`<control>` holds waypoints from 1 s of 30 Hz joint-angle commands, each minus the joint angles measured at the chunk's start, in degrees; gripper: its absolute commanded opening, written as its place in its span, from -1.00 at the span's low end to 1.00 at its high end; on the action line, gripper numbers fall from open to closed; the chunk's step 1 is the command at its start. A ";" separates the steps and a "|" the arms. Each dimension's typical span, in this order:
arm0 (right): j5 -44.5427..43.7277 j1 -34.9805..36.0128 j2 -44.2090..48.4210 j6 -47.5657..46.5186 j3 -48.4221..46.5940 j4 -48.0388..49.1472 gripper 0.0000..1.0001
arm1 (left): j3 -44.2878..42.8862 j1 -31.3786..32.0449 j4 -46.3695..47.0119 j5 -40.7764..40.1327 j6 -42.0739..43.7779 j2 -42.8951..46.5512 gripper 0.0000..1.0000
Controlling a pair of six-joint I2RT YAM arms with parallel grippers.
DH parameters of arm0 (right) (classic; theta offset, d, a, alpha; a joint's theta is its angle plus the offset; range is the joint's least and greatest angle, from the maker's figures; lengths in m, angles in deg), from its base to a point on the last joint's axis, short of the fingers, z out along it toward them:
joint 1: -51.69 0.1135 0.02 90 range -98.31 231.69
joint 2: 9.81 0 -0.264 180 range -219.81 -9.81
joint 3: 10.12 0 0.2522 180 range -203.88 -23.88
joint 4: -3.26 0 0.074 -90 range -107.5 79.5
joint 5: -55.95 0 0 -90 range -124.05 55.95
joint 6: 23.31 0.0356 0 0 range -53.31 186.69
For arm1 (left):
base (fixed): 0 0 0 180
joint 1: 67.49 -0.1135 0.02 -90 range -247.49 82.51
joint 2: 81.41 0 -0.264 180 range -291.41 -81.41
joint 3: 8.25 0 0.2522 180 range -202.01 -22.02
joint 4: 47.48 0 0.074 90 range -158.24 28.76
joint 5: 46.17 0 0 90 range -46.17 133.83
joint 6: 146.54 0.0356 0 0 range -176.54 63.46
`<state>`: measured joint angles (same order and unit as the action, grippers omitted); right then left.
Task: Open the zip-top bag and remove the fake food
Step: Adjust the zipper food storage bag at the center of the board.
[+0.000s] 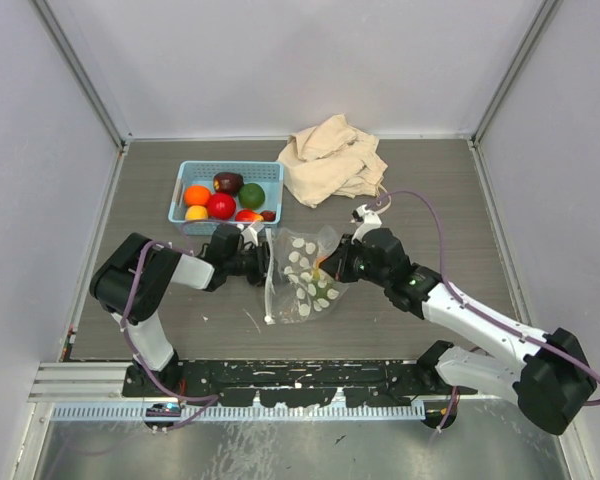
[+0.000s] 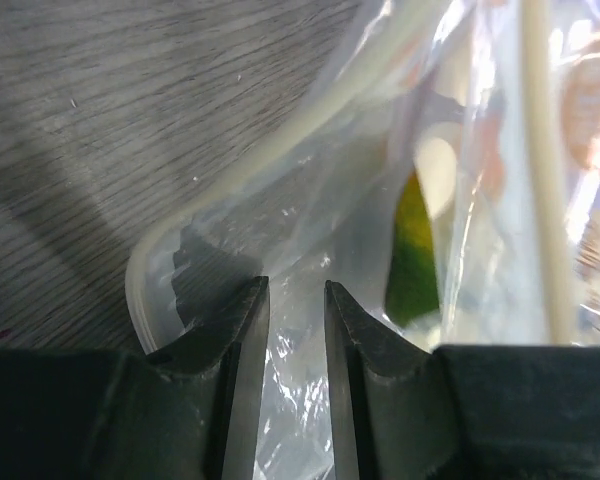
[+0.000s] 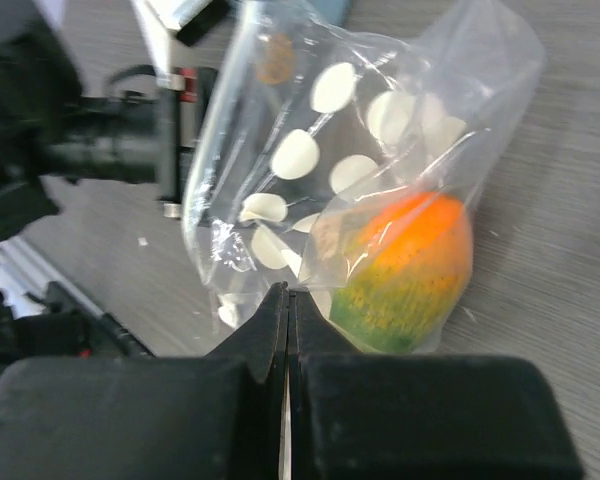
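Observation:
The zip-top bag (image 1: 302, 272), clear with white dots, stands on the table between my two grippers. An orange and green fake fruit (image 3: 405, 270) lies inside it, also seen in the left wrist view (image 2: 415, 260). My right gripper (image 3: 288, 290) is shut on the bag's film (image 3: 310, 150) next to the fruit. My left gripper (image 2: 297, 285) is at the bag's left edge, its jaws a narrow gap apart with clear film (image 2: 310, 230) between them. The white zip strip (image 2: 280, 150) curves just beyond the fingers. More fake food (image 1: 220, 206) lies in the basket.
A light blue basket (image 1: 230, 166) stands at the back left, just behind the left gripper (image 1: 263, 262). A beige cloth bag (image 1: 332, 158) lies at the back centre. The right gripper (image 1: 332, 268) has a purple cable looping behind it. Grey walls enclose the table.

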<state>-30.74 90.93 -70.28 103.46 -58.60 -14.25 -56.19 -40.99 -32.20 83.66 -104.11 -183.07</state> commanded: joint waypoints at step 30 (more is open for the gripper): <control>-4.46 2.61 0.93 -3.22 -5.82 -8.53 -0.99 | -0.60 -1.00 1.03 -0.26 -1.37 -1.00 -0.36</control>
<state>-39.26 98.38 -66.60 99.55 -64.76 -20.89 -56.19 -41.49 -32.62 83.69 -105.27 -182.94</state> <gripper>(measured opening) 0.028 0.317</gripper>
